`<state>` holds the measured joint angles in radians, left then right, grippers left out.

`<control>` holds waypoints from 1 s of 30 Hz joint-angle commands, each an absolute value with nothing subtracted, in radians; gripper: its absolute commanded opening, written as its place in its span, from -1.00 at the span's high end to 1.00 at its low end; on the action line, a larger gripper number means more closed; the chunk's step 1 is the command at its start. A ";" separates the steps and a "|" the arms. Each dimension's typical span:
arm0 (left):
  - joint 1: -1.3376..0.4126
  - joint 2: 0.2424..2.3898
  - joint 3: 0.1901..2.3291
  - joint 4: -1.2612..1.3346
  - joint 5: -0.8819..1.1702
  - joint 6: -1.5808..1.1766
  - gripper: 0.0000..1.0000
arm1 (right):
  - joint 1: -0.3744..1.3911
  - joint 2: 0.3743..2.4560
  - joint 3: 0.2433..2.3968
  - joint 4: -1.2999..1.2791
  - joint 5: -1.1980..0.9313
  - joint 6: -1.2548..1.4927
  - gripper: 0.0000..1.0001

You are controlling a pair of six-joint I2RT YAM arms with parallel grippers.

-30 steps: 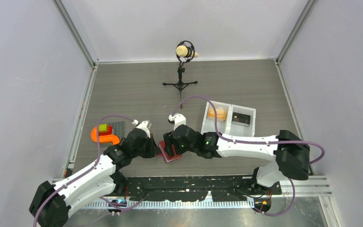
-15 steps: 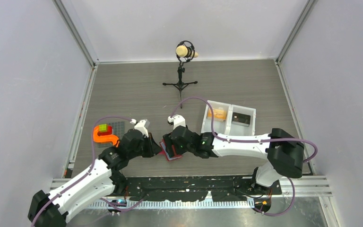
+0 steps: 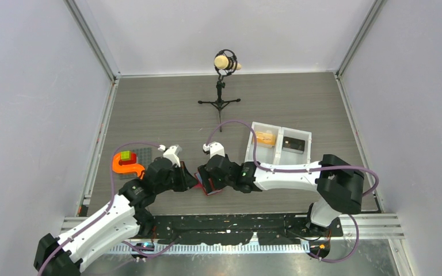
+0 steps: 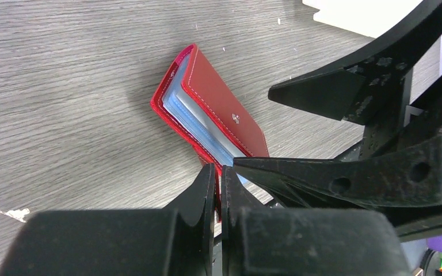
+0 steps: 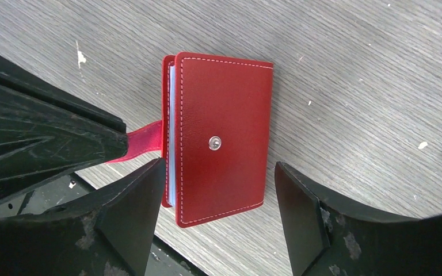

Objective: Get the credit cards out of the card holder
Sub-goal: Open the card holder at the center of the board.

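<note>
Near the surface's (image 5: 351, 86) front edge the red card holder (image 5: 221, 144) is held up off the table, tilted, closed; left pincer (image 4: 218, 178) clenched on its strap (image 5: 144, 142), prob. to anchor it; right pincer (image 5: 218, 167) released, jaws astride the cover, apparently ready to open it.

We see a white tray (image 3: 278, 146) right of the fingers (image 5: 302, 215). Beyond them a microphone stand (image 3: 220, 102); left, an orange piece (image 3: 128, 168).

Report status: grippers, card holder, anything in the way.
Left gripper shut on strap of card holder. Right gripper open, fingers either side of holder. Holder closed, held above table, no cards showing. Nothing blocking.
</note>
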<state>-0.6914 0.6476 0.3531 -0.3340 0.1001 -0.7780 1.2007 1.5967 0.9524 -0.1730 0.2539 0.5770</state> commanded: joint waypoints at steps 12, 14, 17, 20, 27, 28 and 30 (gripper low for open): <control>-0.688 0.620 0.369 -0.323 0.106 -0.781 1.00 | 1.203 1.641 0.971 -0.181 0.326 0.588 -0.34; -0.688 0.618 0.367 -0.329 0.099 -0.779 1.00 | 1.203 1.638 0.974 -0.194 0.340 0.591 -0.33; -0.688 0.618 0.364 -0.334 0.092 -0.777 1.00 | 1.203 1.631 0.973 -0.205 0.355 0.594 -0.33; -0.688 0.621 0.363 -0.342 0.084 -0.772 1.00 | 1.203 1.617 0.971 -0.215 0.364 0.593 -0.33; -0.688 0.626 0.359 -0.354 0.075 -0.765 1.00 | 1.200 1.593 0.965 -0.221 0.363 0.582 -0.44; -0.687 0.627 0.359 -0.354 0.074 -0.765 1.00 | 1.200 1.592 0.964 -0.221 0.362 0.582 -0.44; -0.688 0.627 0.359 -0.356 0.071 -0.764 1.00 | 1.200 1.584 0.963 -0.222 0.356 0.580 -0.44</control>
